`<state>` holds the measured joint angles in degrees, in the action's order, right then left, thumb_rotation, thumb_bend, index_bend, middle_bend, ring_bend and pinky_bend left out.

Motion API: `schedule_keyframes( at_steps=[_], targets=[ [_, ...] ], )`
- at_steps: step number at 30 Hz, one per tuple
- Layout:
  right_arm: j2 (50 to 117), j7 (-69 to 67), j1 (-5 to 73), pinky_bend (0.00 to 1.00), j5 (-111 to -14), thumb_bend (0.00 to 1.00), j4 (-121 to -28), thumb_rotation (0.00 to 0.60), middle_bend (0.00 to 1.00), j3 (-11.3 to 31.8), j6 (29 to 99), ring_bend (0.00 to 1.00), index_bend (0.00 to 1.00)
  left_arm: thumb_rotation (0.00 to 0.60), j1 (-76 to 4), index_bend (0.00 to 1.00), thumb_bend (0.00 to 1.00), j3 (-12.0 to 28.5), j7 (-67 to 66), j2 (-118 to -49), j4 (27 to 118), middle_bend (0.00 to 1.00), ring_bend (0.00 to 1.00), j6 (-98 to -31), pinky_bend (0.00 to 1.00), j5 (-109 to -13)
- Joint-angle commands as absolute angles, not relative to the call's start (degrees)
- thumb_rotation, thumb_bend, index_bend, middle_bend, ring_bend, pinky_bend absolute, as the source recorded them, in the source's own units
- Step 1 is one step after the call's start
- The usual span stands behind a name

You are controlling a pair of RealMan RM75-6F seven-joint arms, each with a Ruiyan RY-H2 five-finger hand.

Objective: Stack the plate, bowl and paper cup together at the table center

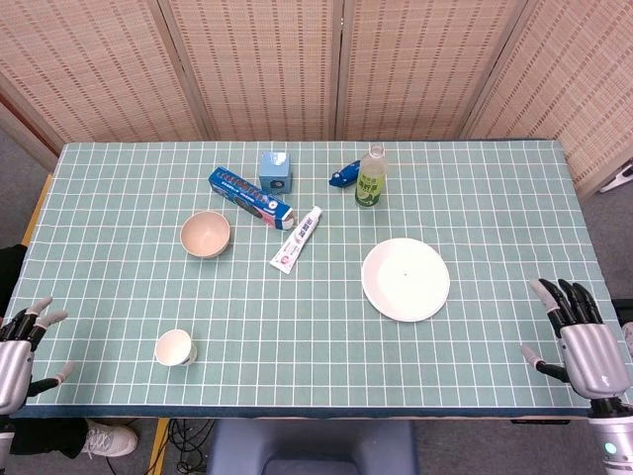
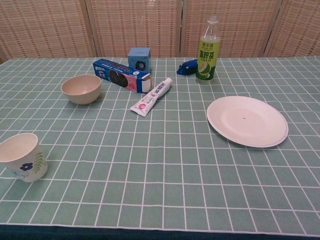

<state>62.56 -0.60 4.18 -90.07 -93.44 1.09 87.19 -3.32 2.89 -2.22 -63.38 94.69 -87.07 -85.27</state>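
While empty, both hands' fingers [image 1: 564, 297] spread, off the table [image 1: 119, 297].

This looks like a test room for a robot, not a home. A big table [image 1: 119, 188] with a green checked cloth stands in front of woven folding screens [image 1: 257, 59]. Wires [image 1: 183, 432] hang under the table. A person's shoe [image 1: 99, 438] shows on the grey floor.
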Motion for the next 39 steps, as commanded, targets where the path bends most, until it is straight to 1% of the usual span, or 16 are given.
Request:
schedule_keyframes(
  at_steps=[1,10,12,14,16,17,21,26,31,39],
  targets=[
    [62.63,-0.69,4.17,0.00,-90.19,0.21,-93.33,0.600,0.10,1.19,87.29,0.00,0.07,0.600,-3.37,0.25,0.17,2.89,-2.31,-63.40,94.78,0.13,0.15,-87.03,0.25,-85.30],
    [63.35,0.07,4.76,0.00,-91.11,0.21,-92.90,0.600,0.10,1.69,87.15,0.00,0.08,0.600,-3.34,0.25,0.17,2.96,-2.43,-63.23,95.06,0.13,0.15,-87.18,0.25,-85.25],
    [63.87,1.27,5.50,0.00,-91.68,0.21,-92.77,0.600,0.11,2.13,86.82,0.00,0.09,0.600,-3.35,0.25,0.17,2.96,-2.41,-63.20,95.08,0.13,0.15,-87.11,0.25,-85.17],
    [64.51,2.54,6.54,0.00,-92.34,0.21,-92.47,0.600,0.14,2.75,86.34,0.00,0.15,0.600,-3.36,0.25,0.17,2.92,-2.43,-63.21,95.10,0.13,0.15,-87.06,0.25,-85.17],
    [65.54,4.35,8.13,0.01,-92.55,0.21,-92.02,0.600,0.16,3.53,84.86,0.00,0.19,0.600,-3.33,0.25,0.17,2.85,-2.43,-63.23,95.18,0.13,0.15,-87.13,0.25,-85.33],
    [66.10,5.41,9.19,0.01,-92.33,0.21,-91.83,0.600,0.16,3.82,83.31,0.00,0.19,0.600,-3.26,0.25,0.17,2.83,-2.40,-63.26,95.23,0.13,0.15,-87.31,0.25,-85.41],
    [68.51,7.83,12.84,0.01,-91.18,0.21,-90.99,0.600,0.16,4.34,77.33,0.00,0.19,0.600,-2.99,0.25,0.17,2.71,-2.30,-63.21,95.30,0.13,0.15,-87.67,0.25,-85.50],
    [73.32,8.01,17.01,0.01,-89.29,0.21,-87.11,0.600,0.16,4.24,69.97,0.00,0.20,0.600,-2.55,0.25,0.17,2.52,-2.05,-62.96,95.34,0.13,0.15,-88.11,0.25,-85.50],
    [79.15,6.31,19.49,0.01,-88.06,0.21,-80.53,0.600,0.17,3.90,66.08,0.00,0.22,0.600,-2.08,0.25,0.17,2.45,-1.71,-62.69,95.25,0.13,0.15,-88.52,0.25,-85.26],
    [85.86,2.20,22.04,0.01,-86.91,0.21,-71.00,0.600,0.17,3.73,63.00,0.00,0.26,0.600,-1.84,0.25,0.17,2.37,-1.58,-62.75,95.04,0.13,0.15,-88.57,0.25,-85.16]
  ],
)
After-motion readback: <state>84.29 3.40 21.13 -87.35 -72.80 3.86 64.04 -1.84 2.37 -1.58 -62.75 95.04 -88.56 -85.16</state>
